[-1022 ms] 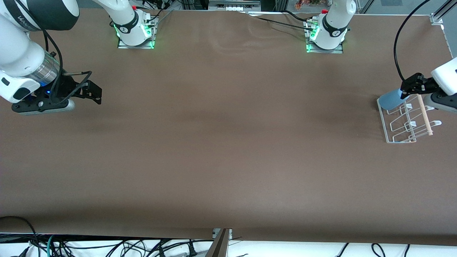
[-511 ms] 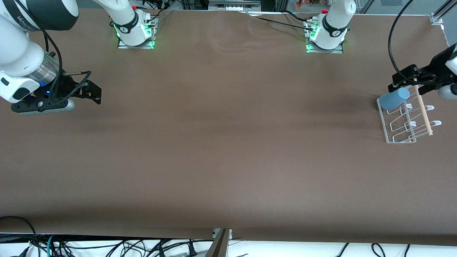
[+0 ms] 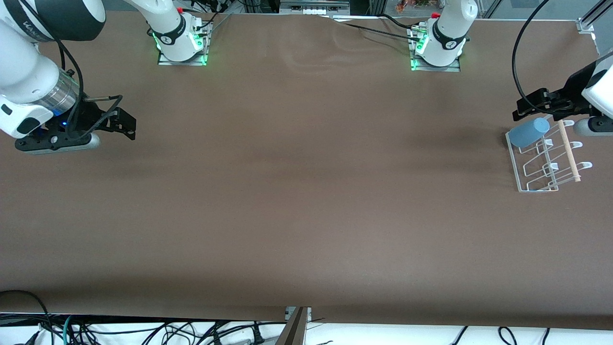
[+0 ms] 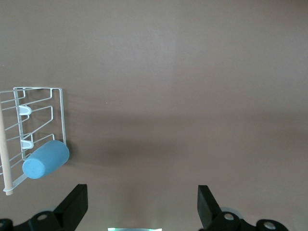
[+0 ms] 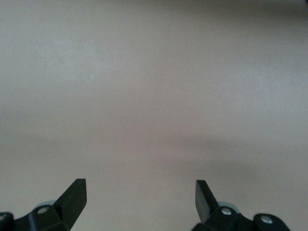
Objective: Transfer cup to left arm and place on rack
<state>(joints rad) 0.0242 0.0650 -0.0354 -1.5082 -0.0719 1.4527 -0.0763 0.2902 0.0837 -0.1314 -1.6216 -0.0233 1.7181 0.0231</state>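
The light-blue cup (image 3: 528, 132) rests tilted on a peg at the corner of the white wire rack (image 3: 541, 184), at the left arm's end of the table. It also shows in the left wrist view (image 4: 45, 160), on the rack (image 4: 61, 113). My left gripper (image 3: 527, 109) is open and empty, high up in the air, well clear of the cup. My right gripper (image 3: 125, 125) is open and empty, waiting at the right arm's end of the table; its wrist view shows only bare table between its fingers (image 5: 74, 196).
A thin wooden rod (image 3: 568, 151) lies across the rack. The brown table (image 3: 306, 191) stretches wide between the two arms. The arm bases (image 3: 182, 43) stand along the table's farther edge. Cables hang below the near edge.
My left gripper has stayed open and moved a little sideways in the air. The cup stays on the rack. The right arm has not moved.
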